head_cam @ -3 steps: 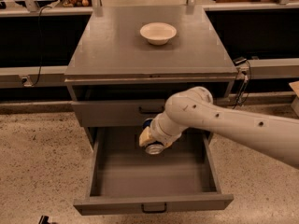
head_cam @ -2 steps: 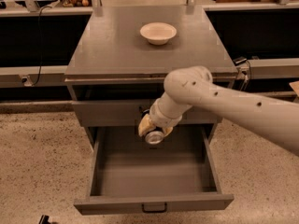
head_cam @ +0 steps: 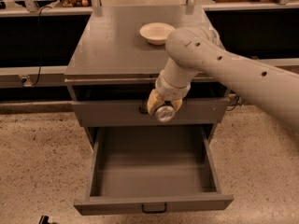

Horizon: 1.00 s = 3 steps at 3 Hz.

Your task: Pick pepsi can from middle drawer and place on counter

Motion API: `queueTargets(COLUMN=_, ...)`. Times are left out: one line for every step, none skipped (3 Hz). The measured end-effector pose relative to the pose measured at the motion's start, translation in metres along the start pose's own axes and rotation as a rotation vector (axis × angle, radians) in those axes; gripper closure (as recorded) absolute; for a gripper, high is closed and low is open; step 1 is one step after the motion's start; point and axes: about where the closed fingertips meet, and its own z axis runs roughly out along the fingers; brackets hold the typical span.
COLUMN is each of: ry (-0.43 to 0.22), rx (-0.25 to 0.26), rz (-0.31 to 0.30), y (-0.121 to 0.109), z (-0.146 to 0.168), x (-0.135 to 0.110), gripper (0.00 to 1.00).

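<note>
My gripper (head_cam: 163, 108) hangs in front of the shallower closed drawer front, just below the counter's edge. Its tan fingers (head_cam: 153, 102) are shut on the pepsi can (head_cam: 165, 113), of which only the round silver end shows, facing the camera. The can is held in the air above the back of the middle drawer (head_cam: 154, 203), which is pulled wide open with a bare grey floor. The counter (head_cam: 117, 45) is the flat grey cabinet top behind and above the gripper. My pale arm comes in from the right and crosses the counter's right front corner.
A cream bowl (head_cam: 157, 32) stands at the back middle of the counter, close to my arm's elbow. The closed shallower drawer front (head_cam: 112, 112) with its dark handle is right behind the gripper. Dark shelving with clutter runs along the back. Speckled floor lies on both sides.
The gripper has risen with the can out of the open drawer, to the level of the closed drawer front near the counter's edge. The arm's elbow has swung up over the counter.
</note>
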Motion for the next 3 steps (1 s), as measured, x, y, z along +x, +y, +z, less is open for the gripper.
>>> queueTargets(ry=0.026, rx=-0.043, rz=-0.001, y=0.007, z=-0.044, x=0.011, gripper=0.58)
queueTargets(ry=0.043, rx=-0.081, rz=0.005, y=0.01, z=-0.074, x=0.017, gripper=0.57)
queueTargets(ry=0.052, rx=-0.116, rz=0.025, y=0.015, z=-0.1, x=0.019, gripper=0.57)
